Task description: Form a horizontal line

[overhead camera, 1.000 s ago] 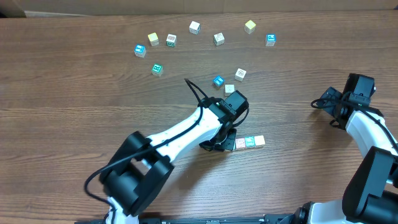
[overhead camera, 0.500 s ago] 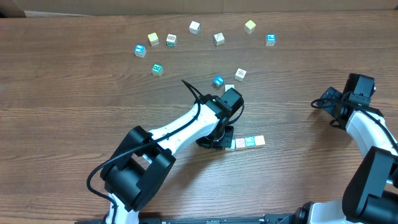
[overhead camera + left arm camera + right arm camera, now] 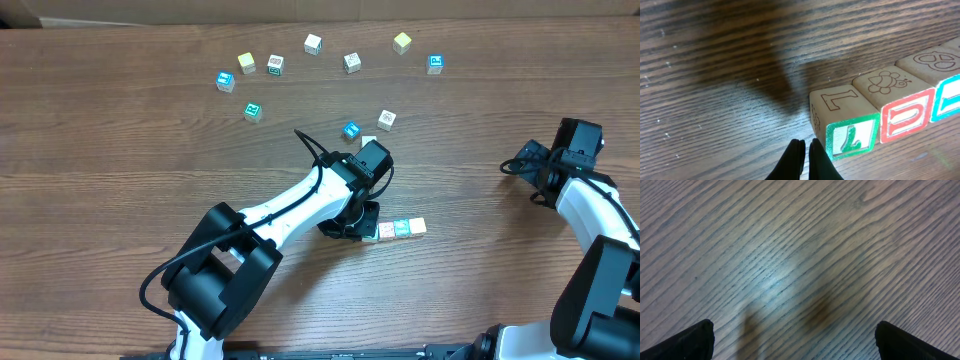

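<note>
The horizontal line (image 3: 400,228) is a short row of touching wooden cubes just right of the table's middle. In the left wrist view its nearest cube has a white-green L face (image 3: 850,137), followed by a red-framed cube (image 3: 902,119) and a teal-framed one (image 3: 949,100). My left gripper (image 3: 805,152) is shut on nothing, its tips low over the table right beside the row's left end (image 3: 363,232). My right gripper (image 3: 800,342) is open over bare wood, far off at the right edge (image 3: 520,165).
Several loose cubes form an arc across the far side, from a blue one (image 3: 225,81) to another blue one (image 3: 435,64). More loose cubes (image 3: 351,130) (image 3: 387,119) lie just beyond the left wrist. A teal cube (image 3: 253,111) sits to their left.
My left arm has drawn back a little to the left, uncovering the row's left end. The row and the right arm have not moved.
</note>
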